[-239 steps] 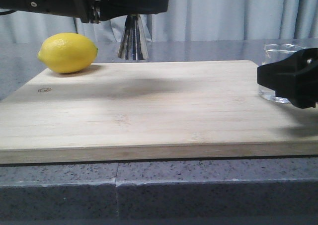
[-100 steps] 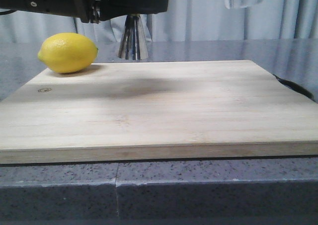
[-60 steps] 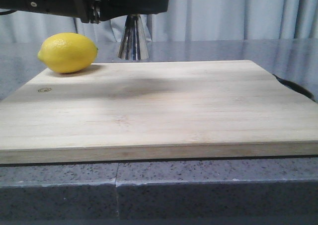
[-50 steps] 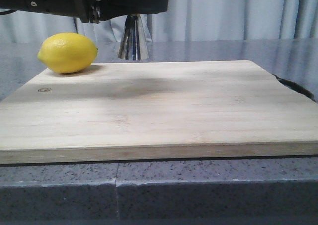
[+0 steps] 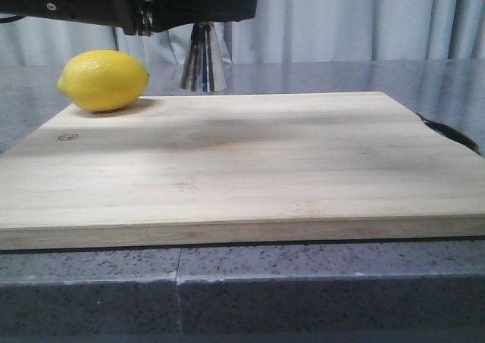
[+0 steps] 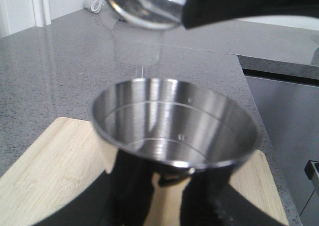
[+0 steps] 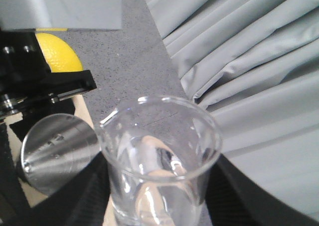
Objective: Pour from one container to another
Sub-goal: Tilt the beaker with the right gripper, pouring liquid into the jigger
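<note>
The steel jigger (image 6: pixel 174 128) is in the air above the wooden board, with my left gripper (image 6: pixel 169 196) shut on its waist. The front view shows only its lower cone (image 5: pixel 202 61) under the black left gripper (image 5: pixel 189 6). My right gripper (image 7: pixel 159 198) is shut on the clear glass beaker (image 7: pixel 159 146) and holds it in the air close above and beside the jigger's open cup (image 7: pixel 57 151), pouring lip toward it. In the left wrist view the beaker (image 6: pixel 144 4) hangs just over the cup. The right gripper and beaker are out of the front view.
A yellow lemon (image 5: pixel 104 80) lies on the far left of the wooden cutting board (image 5: pixel 242 161), close to the jigger. A dark strip (image 5: pixel 449 133) lies off the board's right edge. Grey curtains hang behind the speckled counter (image 5: pixel 326 74).
My right gripper lifted the beaker off the right side of the wooden board, carried it up and left, and left the front view's top. The left arm, jigger and lemon have not moved.
</note>
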